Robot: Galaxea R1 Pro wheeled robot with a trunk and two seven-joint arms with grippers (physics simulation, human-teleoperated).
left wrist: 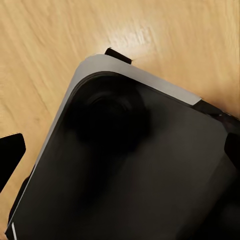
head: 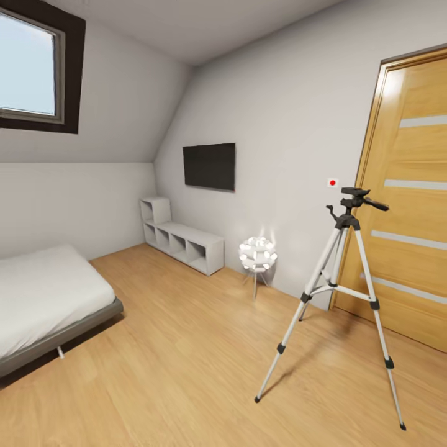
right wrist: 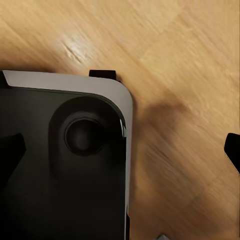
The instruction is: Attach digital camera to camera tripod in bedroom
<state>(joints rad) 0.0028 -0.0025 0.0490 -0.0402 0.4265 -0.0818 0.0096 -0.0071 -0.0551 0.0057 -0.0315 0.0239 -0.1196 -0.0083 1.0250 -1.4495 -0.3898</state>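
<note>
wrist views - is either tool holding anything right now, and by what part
Nothing is held. Both wrist views look down past dark fingertips at the robot's base and the wood floor, with no object between them.

The left gripper (left wrist: 120, 160) points down, toward the robot's own base (left wrist: 150, 180). Its two black fingers (left wrist: 10, 155) show at opposite edges of the left wrist view, far apart, with nothing between them. The right gripper (right wrist: 125, 152) points down in the same way, beside a rounded corner of the base (right wrist: 50, 200), which is black with a silver rim (right wrist: 129, 150). Its fingers (right wrist: 234, 150) are also spread wide and hold nothing.
</note>
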